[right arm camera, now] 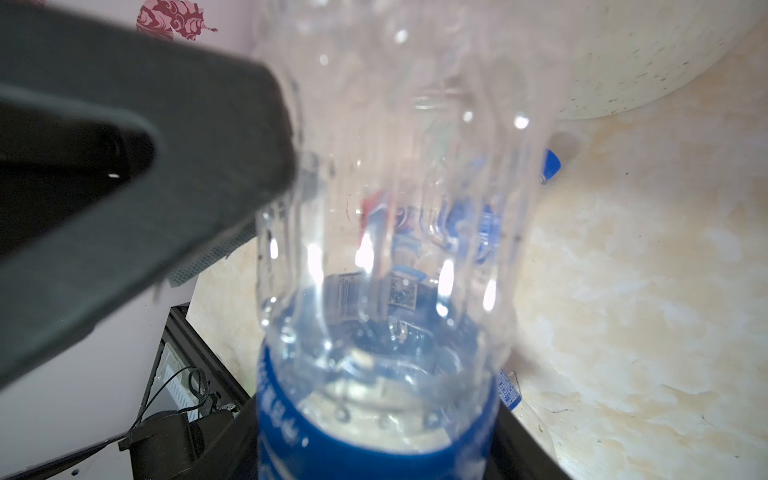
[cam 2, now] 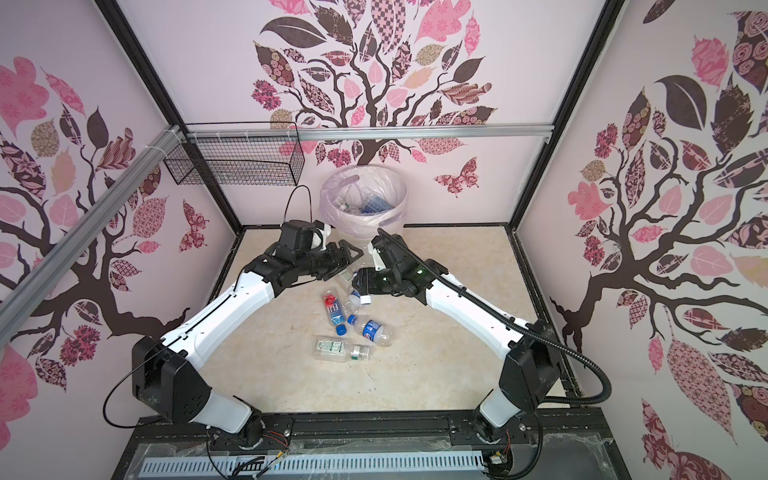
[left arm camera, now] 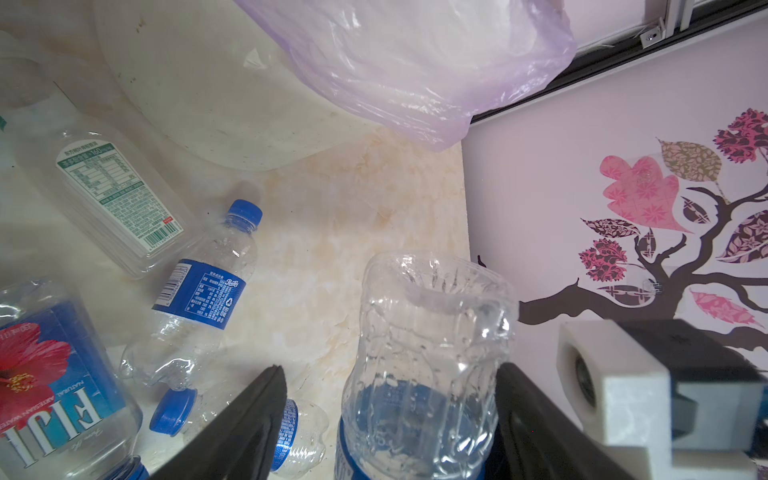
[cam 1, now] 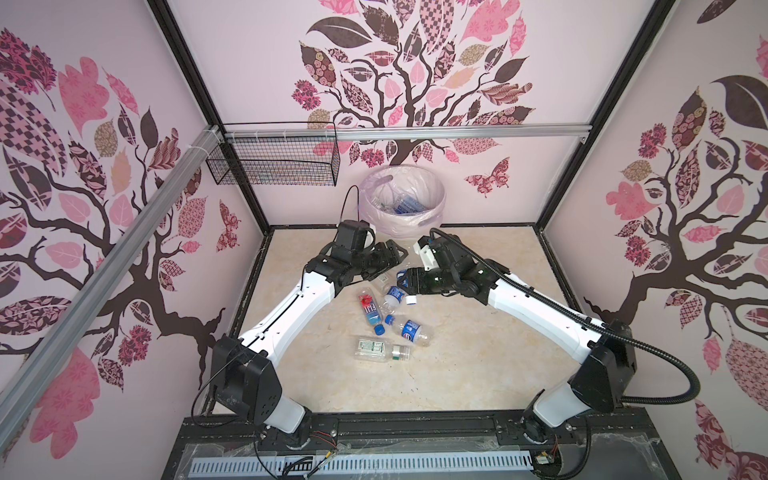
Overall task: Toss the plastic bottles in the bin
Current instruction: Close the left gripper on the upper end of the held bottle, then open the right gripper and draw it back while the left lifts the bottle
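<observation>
Holding: right end effector (cam 1: 405, 280) clamps blue-labelled bottle (right arm camera: 382, 291), offered sideways over worktop (cam 1: 478, 353).
Left end effector (cam 1: 397, 250): jaws wide, straddling it, likely a handover.
Bin (cam 1: 438, 208): just behind.

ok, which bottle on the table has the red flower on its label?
The Fiji bottle: its blue label carries a red flower. The Pepsi bottle has a blue label with no flower; the squarish bottle has a white and green one.
</observation>
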Available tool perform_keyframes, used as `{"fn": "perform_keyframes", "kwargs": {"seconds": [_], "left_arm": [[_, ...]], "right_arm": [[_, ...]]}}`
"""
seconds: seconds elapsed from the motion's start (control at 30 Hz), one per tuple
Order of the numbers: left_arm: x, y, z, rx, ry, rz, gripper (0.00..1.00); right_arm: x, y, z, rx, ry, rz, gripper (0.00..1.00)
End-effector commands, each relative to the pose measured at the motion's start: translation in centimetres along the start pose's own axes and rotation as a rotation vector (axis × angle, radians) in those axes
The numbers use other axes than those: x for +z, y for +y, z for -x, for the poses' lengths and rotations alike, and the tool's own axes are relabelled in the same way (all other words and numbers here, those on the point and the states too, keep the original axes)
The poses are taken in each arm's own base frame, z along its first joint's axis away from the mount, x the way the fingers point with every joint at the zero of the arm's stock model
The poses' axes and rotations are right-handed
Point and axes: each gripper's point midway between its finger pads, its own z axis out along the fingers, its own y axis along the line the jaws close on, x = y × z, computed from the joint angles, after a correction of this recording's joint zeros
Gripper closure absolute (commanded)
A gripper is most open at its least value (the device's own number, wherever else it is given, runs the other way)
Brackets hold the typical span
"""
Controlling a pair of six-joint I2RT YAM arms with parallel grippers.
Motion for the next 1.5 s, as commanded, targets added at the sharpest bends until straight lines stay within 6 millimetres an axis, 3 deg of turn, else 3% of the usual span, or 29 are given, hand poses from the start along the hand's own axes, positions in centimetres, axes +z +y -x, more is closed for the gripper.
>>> {"fn": "perform_keyframes", "kwargs": {"seconds": [0.0, 0.27, 1.03, 1.3, 1.47], "left_arm": [[0.2, 0.6, -0.5, -0.012, 0.011, -0.006, 0.18], [0.2, 0.8, -0.7, -0.024, 0.008, -0.012, 0.2], [1.4, 0.9, -1.3, -0.047, 0.042, -0.044, 0.19], [1.3, 1.2, -1.5, -0.057, 0.041, -0.047, 0.27], [1.1, 1.1, -1.5, -0.058, 0.037, -0.051, 0.4]], "right_arm": [[-2.5, 3.4, 2.5, -0.039, -0.08, 0.106, 0.46], [-2.3, 4.4, 2.4, -0.043, -0.071, 0.154, 0.45], [-1.6, 4.7, 2.6, -0.043, -0.06, 0.162, 0.42], [-1.9, 5.0, 2.7, -0.038, -0.068, 0.177, 0.42], [-2.1, 4.8, 2.7, -0.04, -0.073, 0.166, 0.4]]}}
